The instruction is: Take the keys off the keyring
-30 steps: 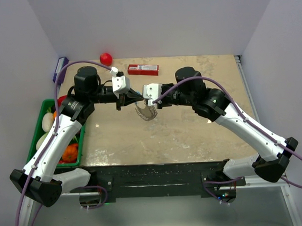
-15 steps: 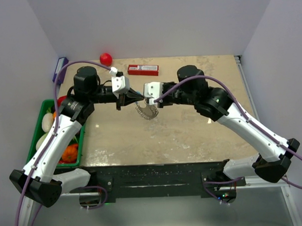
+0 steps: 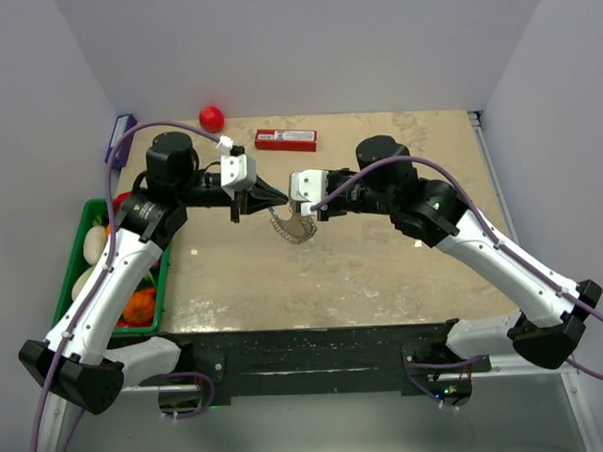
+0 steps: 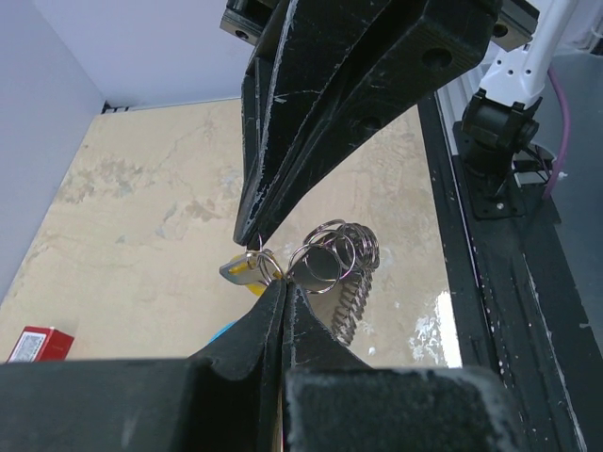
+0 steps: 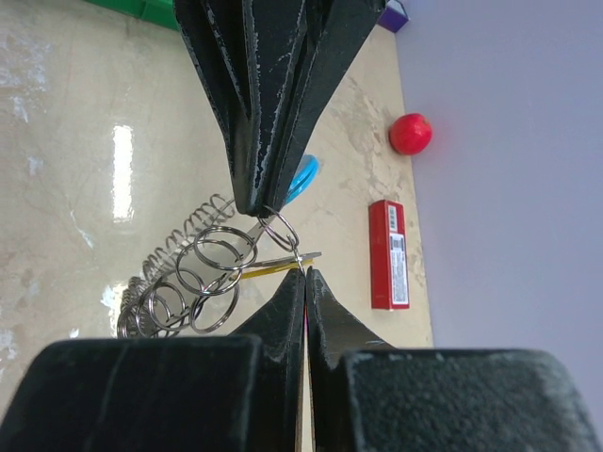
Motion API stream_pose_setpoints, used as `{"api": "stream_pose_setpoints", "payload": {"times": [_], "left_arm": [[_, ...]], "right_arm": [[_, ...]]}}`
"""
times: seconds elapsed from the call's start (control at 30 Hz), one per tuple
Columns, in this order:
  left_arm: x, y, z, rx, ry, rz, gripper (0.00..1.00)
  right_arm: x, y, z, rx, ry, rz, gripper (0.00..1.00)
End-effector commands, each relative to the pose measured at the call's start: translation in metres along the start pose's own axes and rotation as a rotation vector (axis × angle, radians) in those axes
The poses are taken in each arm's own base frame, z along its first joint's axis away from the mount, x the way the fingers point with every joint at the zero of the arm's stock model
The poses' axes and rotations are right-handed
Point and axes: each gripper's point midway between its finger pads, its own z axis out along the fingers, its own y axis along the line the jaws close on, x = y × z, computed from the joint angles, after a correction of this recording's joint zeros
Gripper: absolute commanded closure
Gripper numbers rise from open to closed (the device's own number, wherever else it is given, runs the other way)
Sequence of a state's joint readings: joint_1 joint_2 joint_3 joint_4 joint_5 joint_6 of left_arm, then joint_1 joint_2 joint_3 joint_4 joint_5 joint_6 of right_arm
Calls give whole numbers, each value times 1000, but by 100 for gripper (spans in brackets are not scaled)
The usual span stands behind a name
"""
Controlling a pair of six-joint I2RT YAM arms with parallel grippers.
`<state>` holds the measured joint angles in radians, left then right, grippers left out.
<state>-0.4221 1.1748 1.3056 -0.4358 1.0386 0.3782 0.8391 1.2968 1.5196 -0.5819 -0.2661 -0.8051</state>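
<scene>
Above the table (image 3: 384, 272), the keyring (image 3: 294, 228) was pinched by the tightly closed left gripper (image 3: 274, 195) and right gripper (image 3: 290, 202).

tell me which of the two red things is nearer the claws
The red box, the flat rectangular one, lies just beyond the left claw and right claw; the red ball sits farther off, toward the back left corner.

I see the keyring (image 5: 203, 273), silvery linked rings, dangling in mid-air; the brass key (image 4: 240, 272) looks threaded on.
</scene>
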Motion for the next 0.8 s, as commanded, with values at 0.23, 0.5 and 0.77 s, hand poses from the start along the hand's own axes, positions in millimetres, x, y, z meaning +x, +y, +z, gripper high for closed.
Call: {"api": "stream_pose_setpoints", "payload": {"times": [0.23, 0.5, 0.77], "left_arm": [[-25, -19, -5, 114, -85, 65, 100], [-29, -34, -6, 205, -115, 65, 100], [-31, -34, -10, 207, -121, 62, 100]], "right_arm": [[-28, -16, -14, 33, -81, -3, 100], [-28, -10, -14, 5, -86, -7, 91], [-28, -8, -20, 0, -82, -17, 69]]}}
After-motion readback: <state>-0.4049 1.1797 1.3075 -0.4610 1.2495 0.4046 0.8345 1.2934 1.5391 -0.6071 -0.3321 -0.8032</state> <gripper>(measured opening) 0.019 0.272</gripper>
